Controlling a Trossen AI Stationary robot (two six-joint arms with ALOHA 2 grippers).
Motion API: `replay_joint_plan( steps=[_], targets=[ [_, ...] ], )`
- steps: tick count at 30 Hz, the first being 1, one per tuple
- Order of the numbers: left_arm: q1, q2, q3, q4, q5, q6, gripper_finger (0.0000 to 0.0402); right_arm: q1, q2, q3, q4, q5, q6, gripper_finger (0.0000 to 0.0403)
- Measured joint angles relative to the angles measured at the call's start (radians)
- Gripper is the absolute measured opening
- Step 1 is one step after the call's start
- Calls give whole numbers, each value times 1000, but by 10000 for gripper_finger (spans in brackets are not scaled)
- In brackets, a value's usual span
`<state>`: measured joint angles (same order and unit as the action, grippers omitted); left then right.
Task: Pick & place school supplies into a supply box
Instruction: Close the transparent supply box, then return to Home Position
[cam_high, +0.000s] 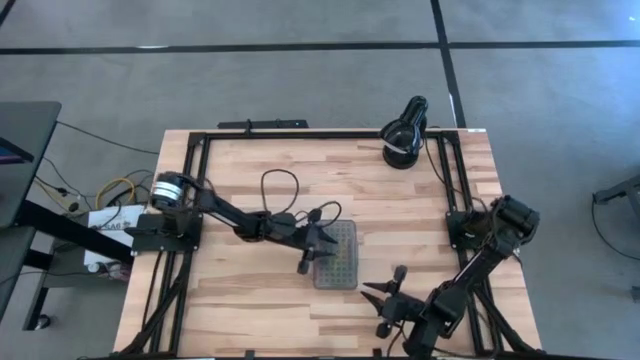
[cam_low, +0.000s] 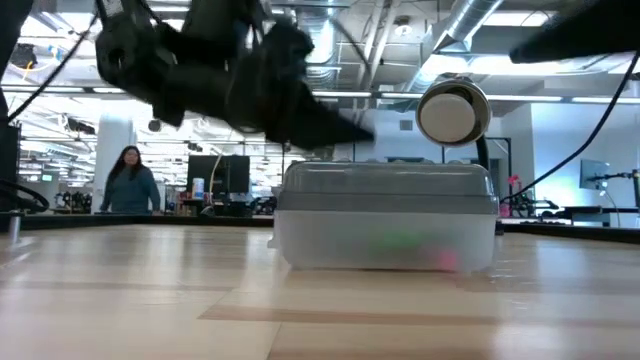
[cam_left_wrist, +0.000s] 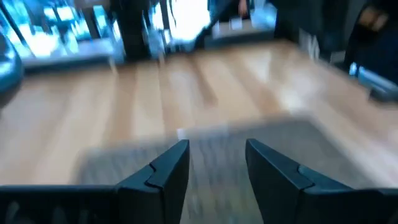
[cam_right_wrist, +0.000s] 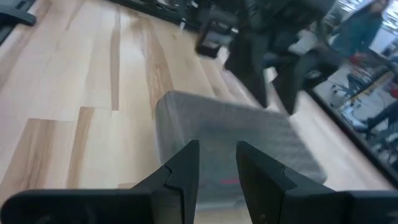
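Observation:
The supply box (cam_high: 335, 255) stands near the table's middle with its greyish dotted lid (cam_low: 385, 180) closed. Through its clear wall, green (cam_low: 405, 240) and pink (cam_low: 445, 260) supplies show as blurs; no other supplies are in view. My left gripper (cam_high: 315, 243) is open and hovers over the lid's left part; its fingers (cam_left_wrist: 168, 171) stand above the lid (cam_left_wrist: 217, 168). My right gripper (cam_high: 385, 298) is open and empty near the table's front edge, right of the box, and points at the box (cam_right_wrist: 236, 137).
A black round lamp (cam_high: 405, 135) stands at the table's far right; it shows behind the box in the low view (cam_low: 453, 112). My left arm's cables loop above the wood left of the middle. A person (cam_low: 130, 180) stands in the room beyond the table.

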<state>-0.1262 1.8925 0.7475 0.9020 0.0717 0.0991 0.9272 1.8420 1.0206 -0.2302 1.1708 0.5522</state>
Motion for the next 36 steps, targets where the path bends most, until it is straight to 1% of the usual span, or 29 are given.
replay_joint_plan(
  steps=[6, 10, 12, 16, 20, 21, 23, 25, 28, 31, 36],
  targets=[
    [-29, -175, 4, -30, -37, 110, 153, -35, -164, 0, -25, -81, -265, 102],
    [-54, -274, 5, -28, -37, 196, 153, -65, -288, -25, -70, -131, -401, 102],
    [-68, -310, 5, -20, -32, 222, 153, -80, -352, -55, -92, -151, -443, 102],
    [-90, -375, 6, -13, -55, 247, 153, -99, -490, -130, -100, -152, -503, 102],
    [-98, -394, 6, -17, -67, 309, 153, -113, -620, -193, -62, -145, -552, 102],
    [-98, -394, 6, -22, -85, 322, 153, -117, -649, -199, -64, -144, -555, 102],
    [-99, -394, 6, -44, -145, 327, 153, -118, -702, -212, -65, -143, -568, 102],
    [-98, -394, 6, -69, -234, 312, 153, -117, -748, -229, -76, -143, -603, 102],
    [-98, -394, 6, -107, -389, 241, 153, -116, -813, -258, -76, -143, -651, 102],
    [-98, -394, 7, -117, -543, 175, 153, -116, -886, -279, -101, -148, -665, 102],
    [-96, -394, 7, -127, -765, 83, 153, -116, -1025, -356, -106, -151, -710, 102]
  ],
)
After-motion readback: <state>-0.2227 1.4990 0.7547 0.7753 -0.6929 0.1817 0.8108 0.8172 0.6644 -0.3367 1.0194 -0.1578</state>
